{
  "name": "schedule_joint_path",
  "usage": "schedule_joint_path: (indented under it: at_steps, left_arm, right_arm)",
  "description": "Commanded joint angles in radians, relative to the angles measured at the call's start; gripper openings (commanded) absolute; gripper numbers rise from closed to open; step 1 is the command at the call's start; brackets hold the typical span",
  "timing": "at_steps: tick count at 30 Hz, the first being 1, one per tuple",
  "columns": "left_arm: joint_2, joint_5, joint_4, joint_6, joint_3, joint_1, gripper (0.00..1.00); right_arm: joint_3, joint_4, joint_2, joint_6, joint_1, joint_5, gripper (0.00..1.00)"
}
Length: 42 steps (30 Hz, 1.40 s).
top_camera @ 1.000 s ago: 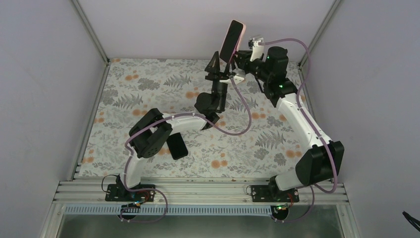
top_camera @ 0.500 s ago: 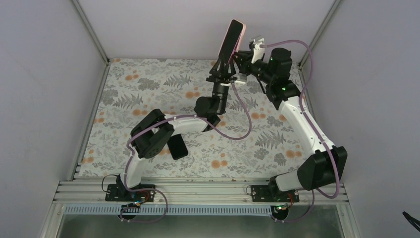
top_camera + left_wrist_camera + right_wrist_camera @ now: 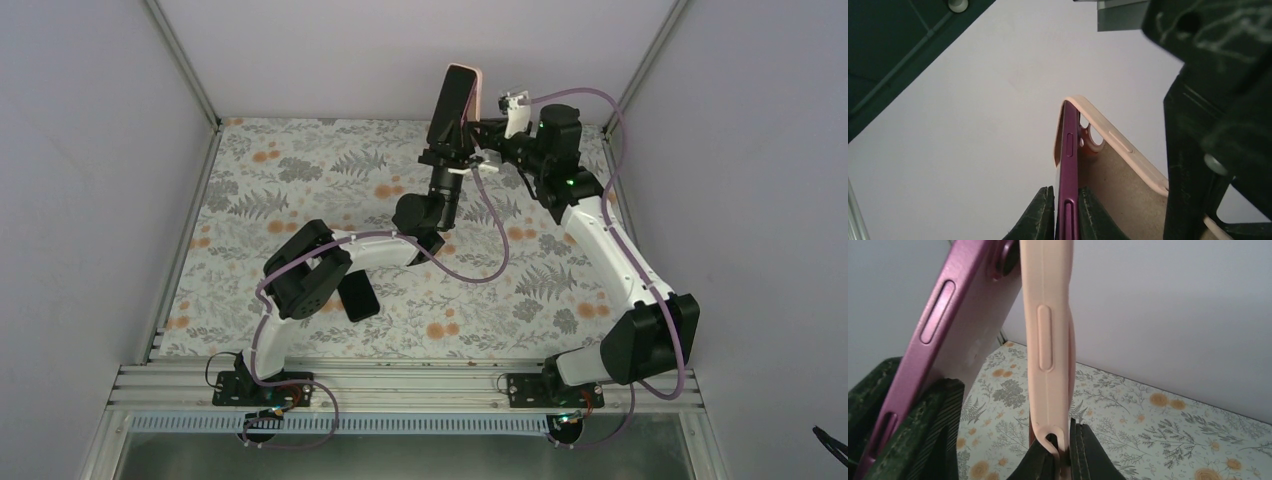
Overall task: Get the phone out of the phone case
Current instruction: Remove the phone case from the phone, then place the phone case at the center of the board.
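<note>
Left wrist view showed the left claw (image 3: 1065, 196) clamped across the flat faces of the purple phone (image 3: 1068, 160), high above the counter (image 3: 300, 170), half peeled from the peach case (image 3: 1048, 340) pinched by the right claw (image 3: 1062, 460). Stiff, slick phone, I reckoned; soft case should bend away.

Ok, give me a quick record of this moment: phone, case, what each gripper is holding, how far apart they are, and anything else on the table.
phone: purple, held in the air, seen edge-on
case: peach, also in the air, pinched at its lower edge
left gripper: shut on phone
right gripper: shut on case
separation: partial; apart at the gripped ends, close together at the camera-cutout end
table: floral surface; a dark flat object lies on it, toward the near left
</note>
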Motion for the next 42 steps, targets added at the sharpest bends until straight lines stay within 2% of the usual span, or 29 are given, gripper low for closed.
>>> schedule_joint_path:
  at_steps: [1, 3, 13, 16, 22, 27, 30, 33, 39, 42]
  left_arm:
    - [-0.027, -0.019, 0.010, 0.003, 0.004, 0.014, 0.09]
    - [-0.039, -0.018, 0.006, -0.016, -0.019, 0.014, 0.03]
    - [-0.057, -0.010, 0.010, -0.013, -0.062, 0.008, 0.02]
    - [-0.057, -0.019, 0.014, 0.007, -0.065, 0.003, 0.02]
    - [-0.108, -0.034, 0.021, 0.028, -0.141, -0.026, 0.02]
    - [-0.168, -0.042, 0.062, 0.131, -0.240, -0.049, 0.02]
    - [-0.222, -0.059, 0.093, 0.210, -0.365, -0.036, 0.02]
    - [-0.297, -0.057, 0.132, 0.288, -0.551, 0.001, 0.02]
    - [-0.472, -0.081, 0.091, 0.343, -0.869, 0.183, 0.02]
    - [-0.541, -0.081, 0.147, 0.353, -1.014, 0.256, 0.02]
  right_arm:
    - [-0.023, -0.013, -0.031, 0.002, 0.022, -0.013, 0.03]
    - [-0.027, -0.012, -0.032, 0.004, 0.019, -0.015, 0.03]
    - [-0.041, 0.001, -0.048, 0.003, 0.013, -0.013, 0.03]
    - [-0.049, 0.006, -0.054, 0.000, 0.011, 0.050, 0.03]
    - [-0.008, -0.052, 0.006, -0.023, -0.005, 0.274, 0.03]
    - [0.044, -0.131, 0.112, -0.042, -0.064, 0.319, 0.03]
    - [0.050, -0.185, 0.148, -0.068, -0.109, 0.300, 0.03]
    - [0.068, -0.280, 0.181, -0.119, -0.164, 0.246, 0.04]
    - [0.083, -0.511, 0.260, -0.256, -0.245, 0.169, 0.03]
    - [0.027, -0.570, 0.287, -0.290, -0.273, 0.161, 0.03]
